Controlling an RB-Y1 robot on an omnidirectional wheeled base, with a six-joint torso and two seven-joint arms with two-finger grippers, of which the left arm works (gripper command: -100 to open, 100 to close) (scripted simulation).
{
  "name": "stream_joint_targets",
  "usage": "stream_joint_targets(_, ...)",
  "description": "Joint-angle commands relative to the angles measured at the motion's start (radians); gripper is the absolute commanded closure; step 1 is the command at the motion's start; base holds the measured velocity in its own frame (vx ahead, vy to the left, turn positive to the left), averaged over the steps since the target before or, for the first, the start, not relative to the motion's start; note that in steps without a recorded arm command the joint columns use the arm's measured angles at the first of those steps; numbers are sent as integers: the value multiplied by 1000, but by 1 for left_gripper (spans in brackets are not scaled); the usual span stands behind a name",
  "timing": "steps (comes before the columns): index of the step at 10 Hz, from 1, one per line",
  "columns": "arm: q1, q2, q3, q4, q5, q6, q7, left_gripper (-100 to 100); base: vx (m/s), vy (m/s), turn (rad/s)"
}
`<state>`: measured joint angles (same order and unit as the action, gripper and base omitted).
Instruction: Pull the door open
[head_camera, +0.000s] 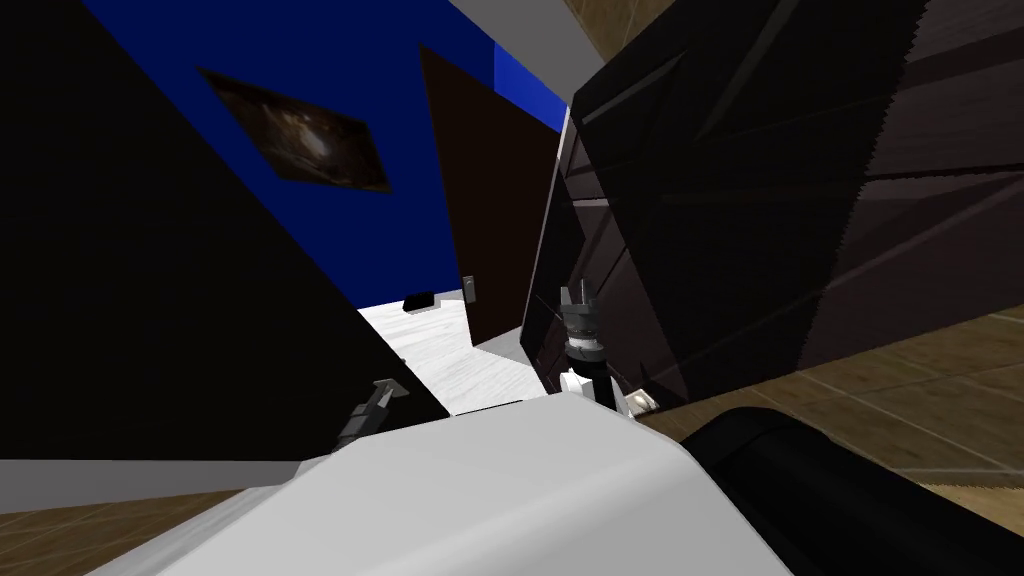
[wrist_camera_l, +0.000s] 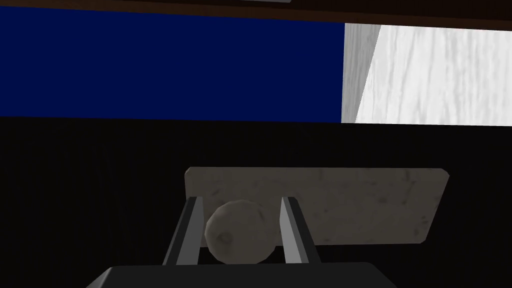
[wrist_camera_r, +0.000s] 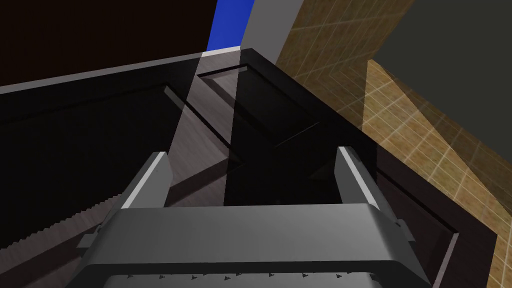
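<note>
left end effector (wrist_camera_l: 241, 200): pinching the round knob (wrist_camera_l: 239, 232), a finger against each side | knob: on a grey plate (wrist_camera_l: 350, 205) on the dark door (wrist_camera_l: 100, 200), near left | right end effector (wrist_camera_r: 252, 152): spread, facing a dark panelled door (wrist_camera_r: 280, 115) on the right | far: blue wall (wrist_camera_l: 150, 65)

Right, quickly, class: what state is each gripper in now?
Left gripper: shut on the round door knob.
Right gripper: open, holding nothing.
</note>
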<state>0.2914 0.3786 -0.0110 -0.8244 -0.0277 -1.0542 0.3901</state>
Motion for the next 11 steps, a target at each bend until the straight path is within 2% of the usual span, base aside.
stream_joint_targets(1, 29, 18, -3, -10, -4, -25, 14, 100, -219, 38, -120)
stream_joint_targets(2, 36, 24, -6, -9, -6, -37, 20, 100, -225, 4, -88)
stream_joint_targets(3, 27, 18, -6, -6, -6, -28, 14, 100, -103, -2, 2)
stream_joint_targets(11, 38, 60, -25, 62, -23, -131, 50, 100, -227, 77, -170)
